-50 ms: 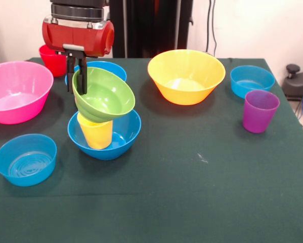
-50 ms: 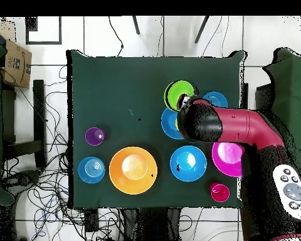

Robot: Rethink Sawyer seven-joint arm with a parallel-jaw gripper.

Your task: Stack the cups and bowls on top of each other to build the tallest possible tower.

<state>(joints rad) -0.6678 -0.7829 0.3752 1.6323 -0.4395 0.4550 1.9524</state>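
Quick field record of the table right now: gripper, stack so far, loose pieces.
gripper: shut on rim of green bowl, bowl tilted
stack: blue bowl as base, yellow cup standing in it, green bowl held in the air, not on the cup
loose cups: purple cup upright, alone; red cup behind the arm
loose bowls: pink bowl, orange bowl, light-blue bowl, second light-blue bowl, another blue bowl behind the stack
table: dark green cloth
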